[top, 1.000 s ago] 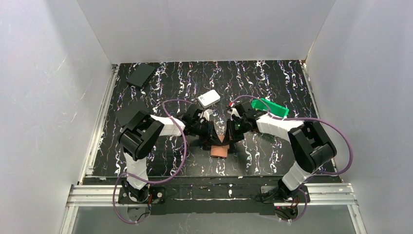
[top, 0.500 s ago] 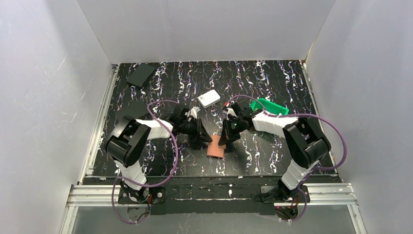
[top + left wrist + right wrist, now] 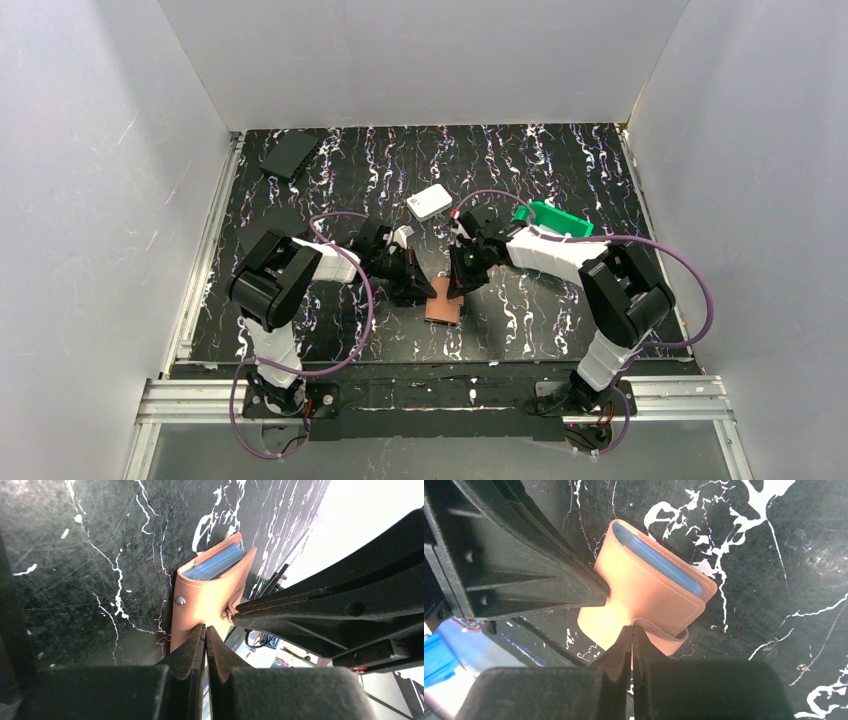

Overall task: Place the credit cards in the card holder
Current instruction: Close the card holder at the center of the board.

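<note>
Here's the card holder (image 3: 443, 300), folded shut and lying flat on the black, white-streaked desk (image 3: 520, 160), near the front edge and right between the two arms. From the wrist views, light-blue layers show in a stack along its open edge, and a small metal snap stud (image 3: 179, 600) sits on the orange-brown leather.

The left end effector (image 3: 421, 291) comes in from the left with its fingers pressed fully together and nothing visible between them. Their tips touch the leather face of the holder. The right end effector (image 3: 458, 289) is closed just as tight. Its tips meet at the curled tab (image 3: 664, 632) on the holder's near side, though whether they pinch that tab I cannot tell. Each arm's fingers crowd the other's camera, hiding part of the holder.

Around them: a white rounded box (image 3: 432, 202) lies just beyond the two wrists, and a green bin (image 3: 555, 218) sits behind the right forearm. A black flat slab (image 3: 290, 154) lies in the far left corner. Purple cables (image 3: 360, 300) loop over both arms.
</note>
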